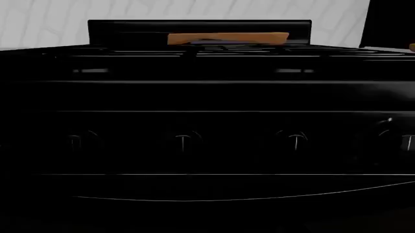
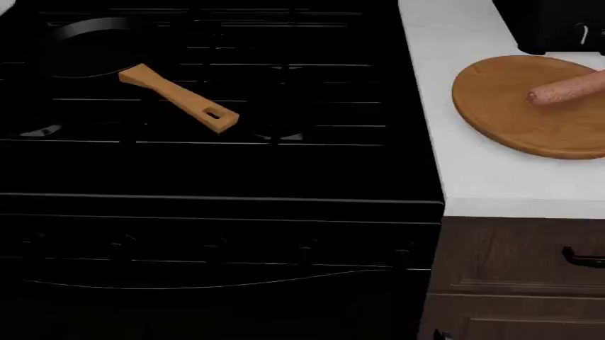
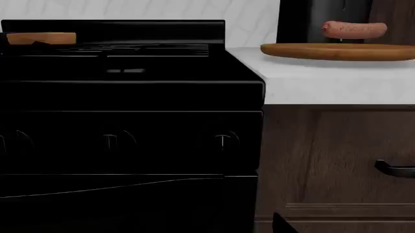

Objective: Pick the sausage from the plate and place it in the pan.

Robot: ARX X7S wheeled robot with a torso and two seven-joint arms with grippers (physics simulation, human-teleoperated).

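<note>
The sausage [image 2: 567, 90] lies on the round wooden plate [image 2: 525, 124] on the white counter, right of the stove. The black pan [image 2: 85, 46] sits on the stove's back left burner, its wooden handle [image 2: 180, 99] pointing to the front right. In the right wrist view the sausage [image 3: 354, 29] rests on the plate [image 3: 337, 51], with the pan's handle [image 3: 40, 38] far left. The left wrist view shows the handle [image 1: 227, 38] over the stove top. Both grippers hang low in front of the stove. Only one dark fingertip [image 3: 282, 225] shows, so the jaws cannot be judged.
The black stove [image 2: 217, 170] has a row of knobs [image 1: 183, 141] on its front. The white counter [image 2: 454, 163] tops a brown cabinet with a drawer handle [image 2: 581, 256]. A dark appliance [image 2: 548, 25] stands behind the plate.
</note>
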